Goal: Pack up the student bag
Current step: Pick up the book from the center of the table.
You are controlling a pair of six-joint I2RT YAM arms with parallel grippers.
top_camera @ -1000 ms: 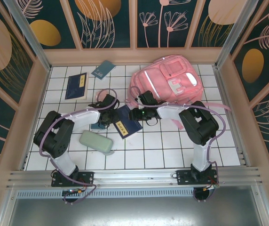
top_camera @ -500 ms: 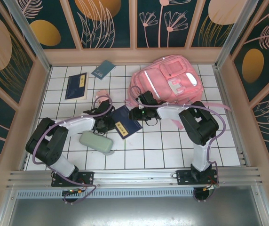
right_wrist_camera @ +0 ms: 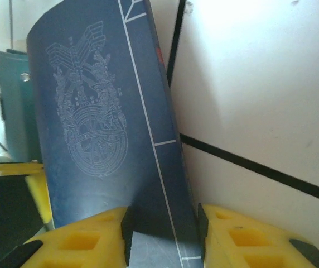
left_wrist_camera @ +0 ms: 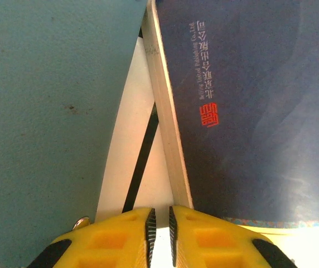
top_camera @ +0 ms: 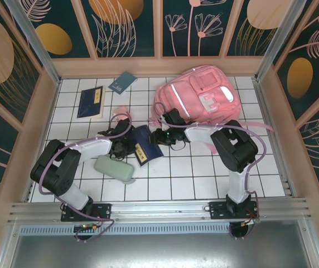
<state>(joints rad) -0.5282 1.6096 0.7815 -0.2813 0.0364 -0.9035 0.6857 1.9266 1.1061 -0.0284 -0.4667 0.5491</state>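
Note:
The student bag (top_camera: pixel 204 95), a big pink backpack with white front patches, lies at the back right of the tiled floor. Left of it, a dark blue book (top_camera: pixel 144 144) lies nearly flat, its right side slightly raised. My right gripper (top_camera: pixel 162 137) is closing on that book's right edge; the cover with a pale emblem (right_wrist_camera: pixel 98 128) lies between its pads (right_wrist_camera: pixel 164 234). My left gripper (top_camera: pixel 121 146) sits low at the book's left side. Its jaws (left_wrist_camera: pixel 159 234) are nearly together with only tile between them, and the book's page edge (left_wrist_camera: pixel 168 139) is just to the right.
A teal book (left_wrist_camera: pixel 48 100) lies under the left gripper, and a pale green pencil case (top_camera: pixel 115 168) lies in front of it. Another dark blue book (top_camera: pixel 90 101), a small teal book (top_camera: pixel 122 82) and a small pink item (top_camera: pixel 119 115) lie at the back left. Wooden walls ring the floor.
The left gripper has moved forward and down to the book's left edge. The dark blue book, flat a second ago, is now slightly raised at its right side, with the right gripper closing on it.

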